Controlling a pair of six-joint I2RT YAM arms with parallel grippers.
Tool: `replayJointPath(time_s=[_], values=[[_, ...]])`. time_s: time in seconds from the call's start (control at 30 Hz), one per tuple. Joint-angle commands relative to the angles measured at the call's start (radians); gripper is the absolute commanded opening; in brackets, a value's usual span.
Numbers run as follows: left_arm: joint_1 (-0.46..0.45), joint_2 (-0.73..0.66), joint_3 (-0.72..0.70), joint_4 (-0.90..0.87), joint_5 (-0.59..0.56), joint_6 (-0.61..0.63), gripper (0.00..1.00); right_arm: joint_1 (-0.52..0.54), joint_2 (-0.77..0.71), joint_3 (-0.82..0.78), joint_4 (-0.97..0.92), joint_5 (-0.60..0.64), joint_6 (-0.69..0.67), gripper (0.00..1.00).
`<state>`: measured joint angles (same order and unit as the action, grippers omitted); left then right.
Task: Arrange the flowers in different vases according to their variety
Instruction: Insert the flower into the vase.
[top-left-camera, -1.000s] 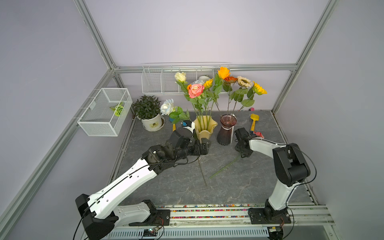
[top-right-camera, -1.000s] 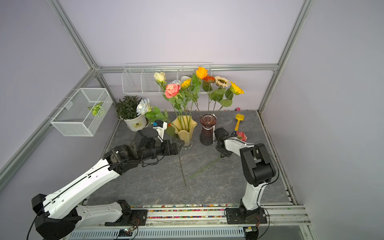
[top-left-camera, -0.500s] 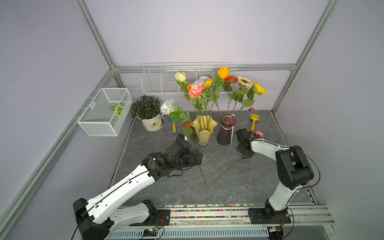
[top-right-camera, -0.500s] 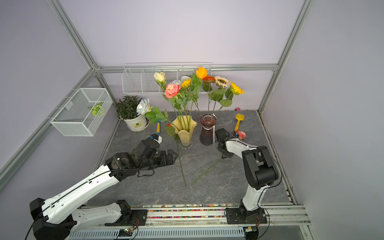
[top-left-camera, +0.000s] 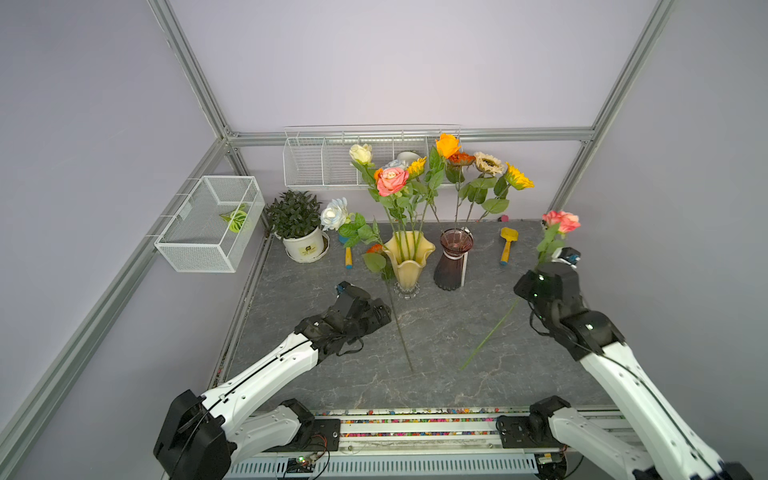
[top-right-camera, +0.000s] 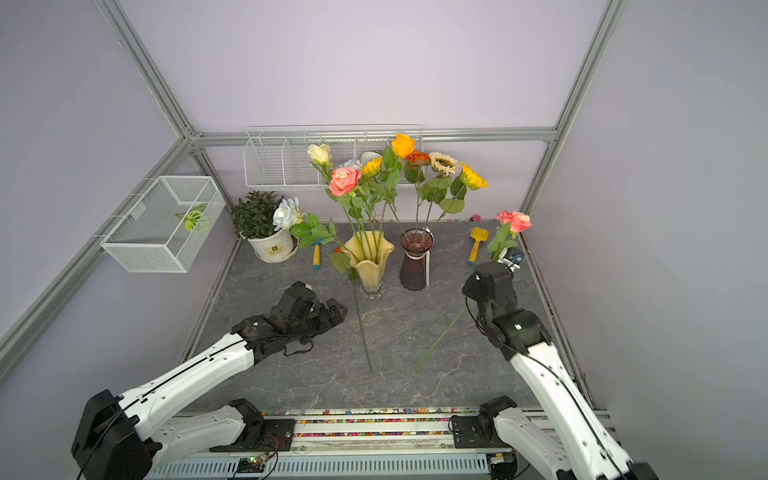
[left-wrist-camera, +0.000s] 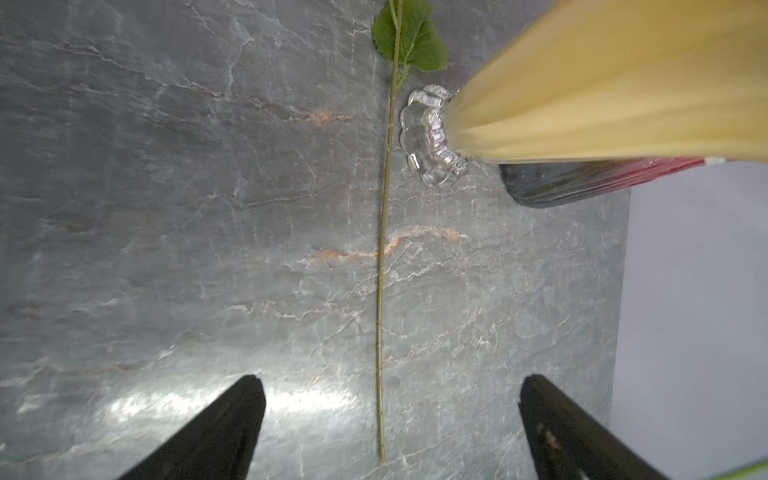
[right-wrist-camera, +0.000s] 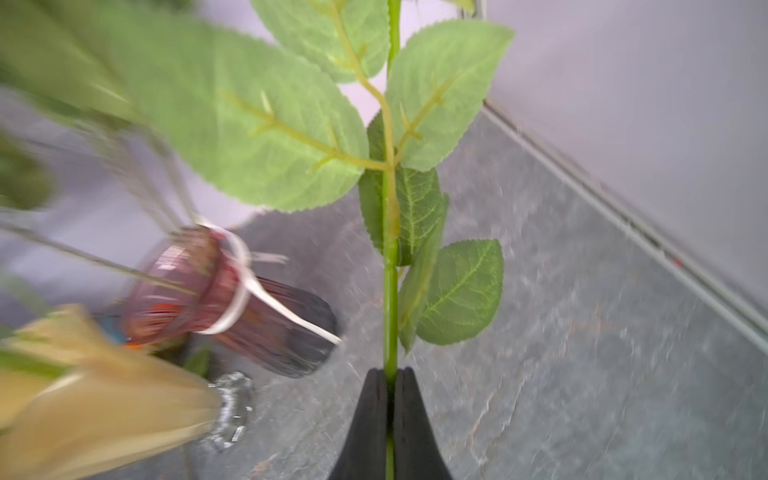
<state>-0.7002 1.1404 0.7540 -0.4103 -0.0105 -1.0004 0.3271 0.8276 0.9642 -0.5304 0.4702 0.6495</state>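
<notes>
Grey, veined stone-look tabletop (top-left-camera: 436, 332) sits inside pale lilac walls. At its back stands a glossy yellow vase (top-left-camera: 409, 266) with a wavy flared rim and a clear scalloped foot, roses (top-left-camera: 390, 181) rising from it. Beside it is a dark purple ribbed glass vase (top-left-camera: 451, 266) tied with a white band, holding sunflower-like blooms (top-left-camera: 488, 163). The right gripper (right-wrist-camera: 388, 386) pinches the smooth green stem of a pink rose (top-left-camera: 561, 220), raised near the table's right edge. The left gripper (left-wrist-camera: 390, 378) gapes wide above a loose flower (left-wrist-camera: 384, 249) lying by the yellow vase's foot. A white pot (top-left-camera: 305, 249) bears a label too small to read.
</notes>
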Motion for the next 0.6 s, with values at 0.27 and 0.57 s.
replayJointPath(time_s=[0.27, 0.57], values=[[0.008, 0.249, 0.084, 0.169, -0.054, -0.014, 0.96, 0.041, 0.001, 0.357, 0.101, -0.212, -0.223, 0.0], [0.008, 0.411, 0.142, 0.185, -0.095, -0.055, 0.83, 0.207, 0.312, 0.695, 0.315, -0.203, -0.352, 0.0]])
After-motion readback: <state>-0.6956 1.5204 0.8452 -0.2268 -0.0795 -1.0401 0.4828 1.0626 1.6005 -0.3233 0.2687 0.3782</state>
